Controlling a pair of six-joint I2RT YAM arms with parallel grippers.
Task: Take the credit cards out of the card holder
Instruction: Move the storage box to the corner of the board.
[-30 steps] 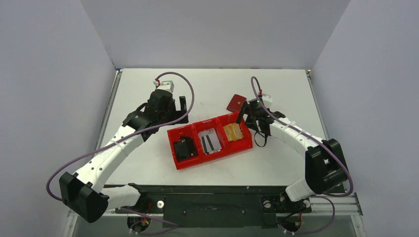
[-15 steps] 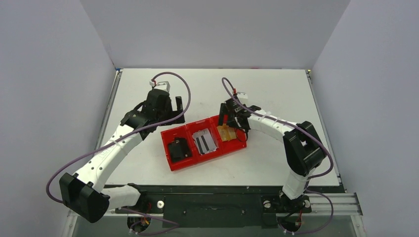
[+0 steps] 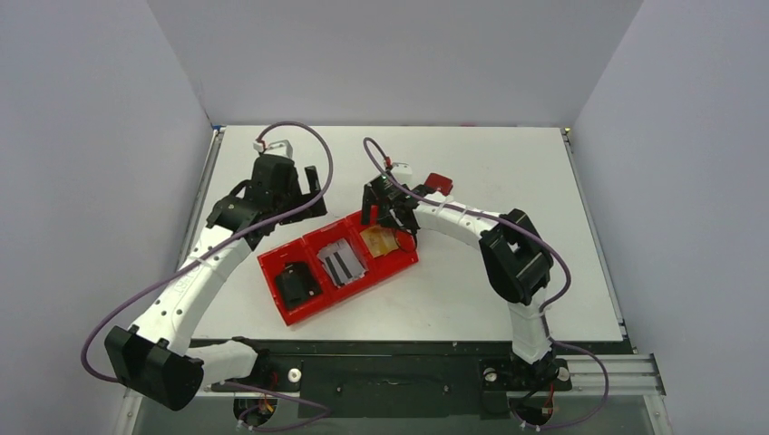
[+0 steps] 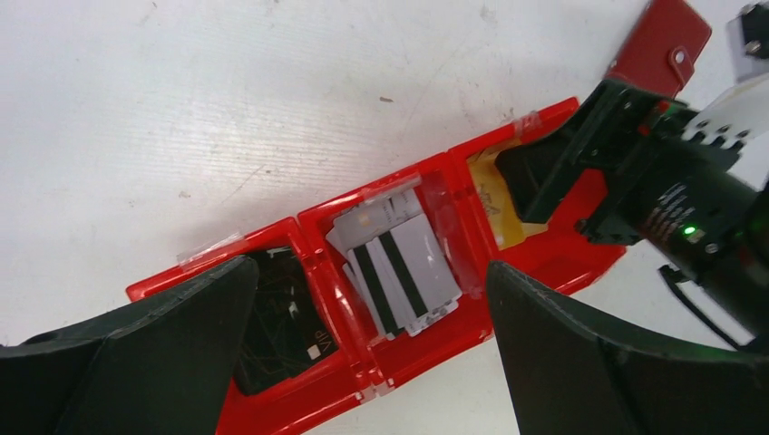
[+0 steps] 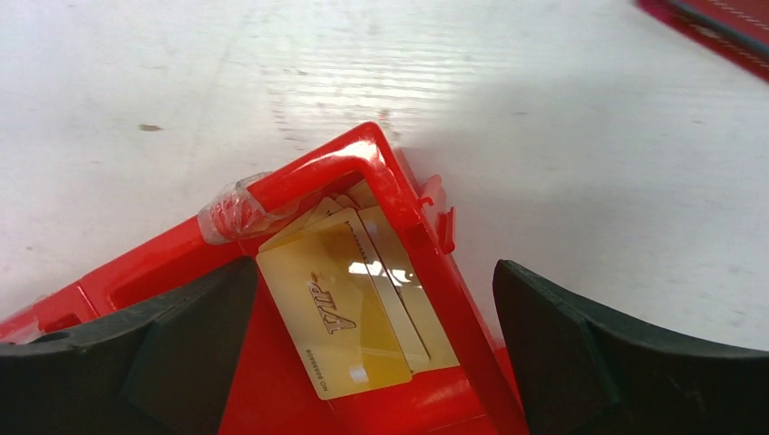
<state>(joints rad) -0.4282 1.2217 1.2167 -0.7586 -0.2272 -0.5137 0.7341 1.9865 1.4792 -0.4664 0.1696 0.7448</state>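
Red tray [image 3: 313,308] slid left; right gripper [image 3: 383,216] hovers, jaws apart, over credit cards [image 5: 349,308].

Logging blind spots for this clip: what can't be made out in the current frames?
- Card holder: top view, small and partly behind the right arm, contents unreadable; both wrist views crop it at the edge.
- Gold cards: right wrist view, overlapping, so the count is unclear.
- Black contents of the red tray's end compartment: left wrist view, partly behind a left finger.
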